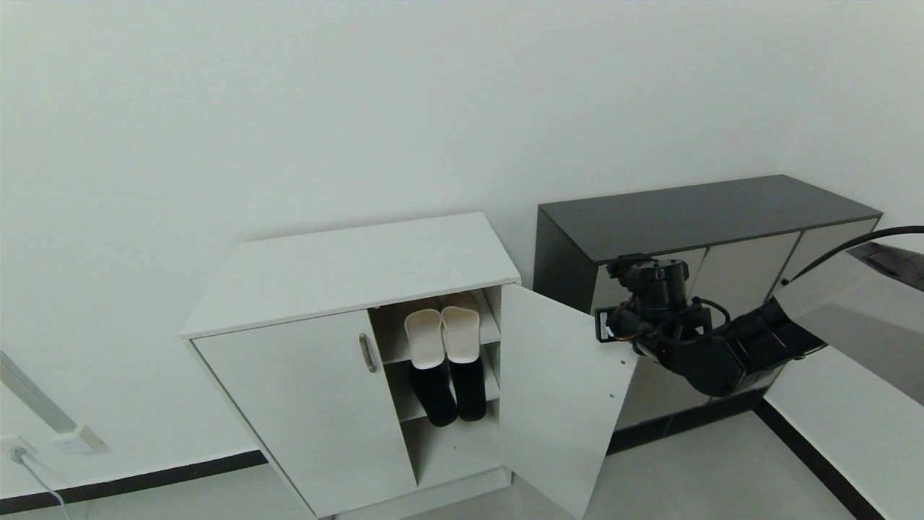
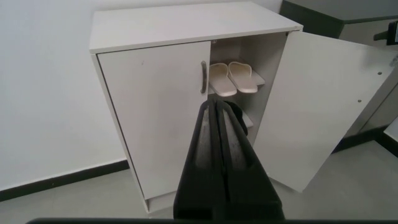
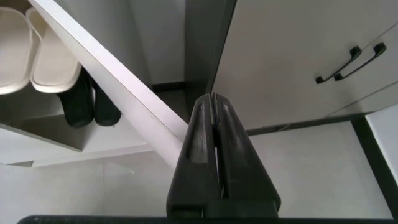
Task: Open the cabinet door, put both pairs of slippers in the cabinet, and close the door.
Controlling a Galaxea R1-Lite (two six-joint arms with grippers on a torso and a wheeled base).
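The white cabinet [image 1: 346,267] has its left door [image 1: 310,404] shut and its right door [image 1: 556,390] swung open. Inside, a white pair of slippers [image 1: 442,334] lies on the upper shelf, with a black pair [image 1: 449,393] on the shelf below. My right gripper [image 1: 603,325] is shut, with nothing in it, at the open door's outer edge [image 3: 118,87]. The right wrist view shows both pairs, white [image 3: 37,50] and black [image 3: 93,106], past that edge. My left gripper [image 2: 217,106] is shut and empty in front of the cabinet, partly hiding the black pair [image 2: 239,115] below the white slippers [image 2: 236,78].
A black-topped sideboard [image 1: 707,209] with grey doors stands against the wall right of the cabinet, close behind the open door. A white counter [image 1: 844,412] runs along the right side. A wall socket with a cable [image 1: 18,453] is at the lower left.
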